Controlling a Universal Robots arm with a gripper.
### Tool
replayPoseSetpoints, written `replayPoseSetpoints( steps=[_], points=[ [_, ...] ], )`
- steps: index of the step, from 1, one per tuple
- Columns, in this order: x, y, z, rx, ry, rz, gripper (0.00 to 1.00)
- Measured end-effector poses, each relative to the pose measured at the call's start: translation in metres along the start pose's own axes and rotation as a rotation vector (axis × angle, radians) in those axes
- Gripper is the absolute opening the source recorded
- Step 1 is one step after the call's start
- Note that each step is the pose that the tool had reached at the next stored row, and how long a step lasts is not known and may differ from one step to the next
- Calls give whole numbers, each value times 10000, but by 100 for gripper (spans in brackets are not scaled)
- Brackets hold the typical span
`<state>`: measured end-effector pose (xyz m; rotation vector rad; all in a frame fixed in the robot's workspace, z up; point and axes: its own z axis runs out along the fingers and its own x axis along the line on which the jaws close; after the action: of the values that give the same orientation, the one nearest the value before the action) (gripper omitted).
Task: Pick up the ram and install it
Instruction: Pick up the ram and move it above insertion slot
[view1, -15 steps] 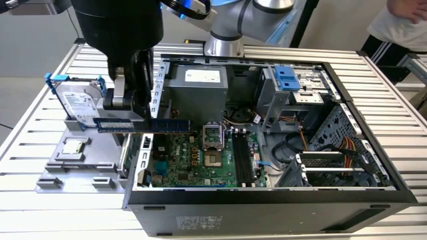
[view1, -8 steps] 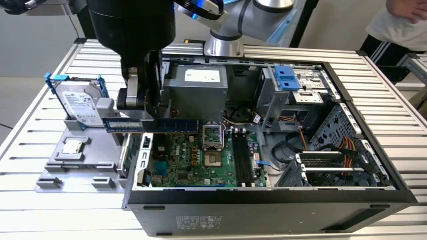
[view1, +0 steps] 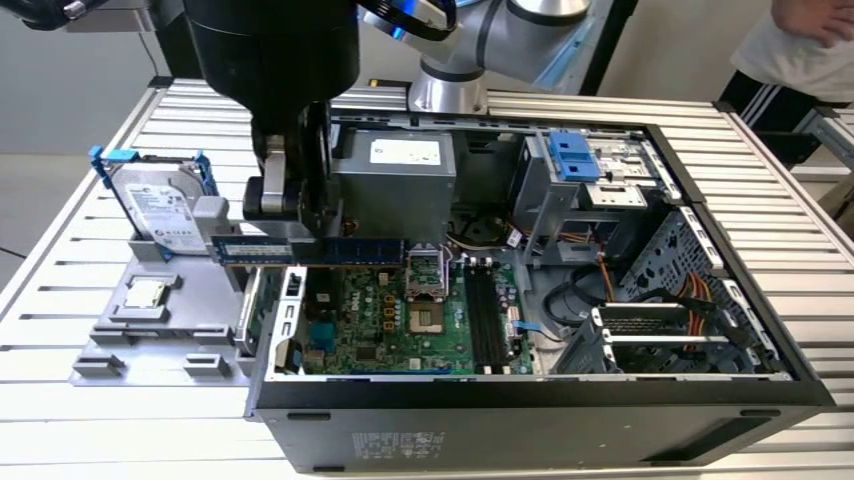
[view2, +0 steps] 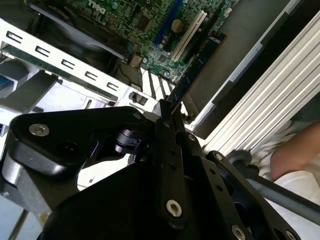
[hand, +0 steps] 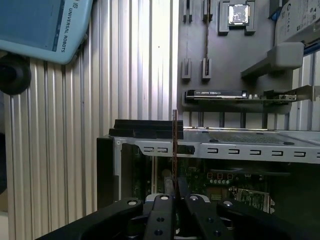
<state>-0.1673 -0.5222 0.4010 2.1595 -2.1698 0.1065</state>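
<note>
Black claw (hand: 174, 186) fingers are clamped on the ram (hand: 174, 145). In the first wrist view the ram is a thin line seen on its edge, sticking out from between the two fingers. In the exterior view it is held upright on its long edge and level in the air, and the claw seems to grip it about halfway along, one finger on each flat side.

I think the ram is very light, thin and stiff, but easy to break. It could crack if it gets bent, and it could tip in the grip if the squeeze is weak. The flat sides near the middle look like the best place to hold it, away from the long edge that goes into a slot.

Below it is the open computer case (view1: 534, 395). The ram hangs over the case wall on the exterior view's left, partly above the green board (view1: 387, 310) inside. The long dark slots (view1: 483, 320) on that board are further toward the exterior view's right.

Past that wall, a grey tray (view1: 174, 340) sits on the ribbed metal table (view1: 134, 440). It carries a hard drive (view1: 160, 210) and a small square chip (view1: 144, 292).

Farthest off, at the table's far corner, stands a person (view1: 801, 45).
</note>
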Motion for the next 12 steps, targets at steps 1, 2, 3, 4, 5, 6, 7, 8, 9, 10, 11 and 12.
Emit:
replayPoseSetpoints(
  steps=[1, 2, 3, 4, 5, 6, 7, 8, 9, 10, 11, 12],
  points=[
    [0, -1, 0, 0, 0, 1, 0],
    [-2, -9, -1, -1, 3, -2, 0],
    [-7, -20, -2, -2, 8, -2, 0],
    [-11, -37, -2, -2, 12, 0, 0],
    [-16, -56, -2, -3, 13, 0, 0],
    [-20, -80, -3, -5, 14, -1, 0],
    [-22, -107, -3, -8, 15, -1, 0],
    [-24, -138, -3, -10, 15, -1, 0],
    [-24, -171, -3, -13, 14, -1, 0],
    [-25, -204, -4, -16, 14, -1, 0],
    [-26, -239, -4, -19, 14, -2, 0],
    [-27, -277, -5, -24, 15, -3, 0]
  ],
)
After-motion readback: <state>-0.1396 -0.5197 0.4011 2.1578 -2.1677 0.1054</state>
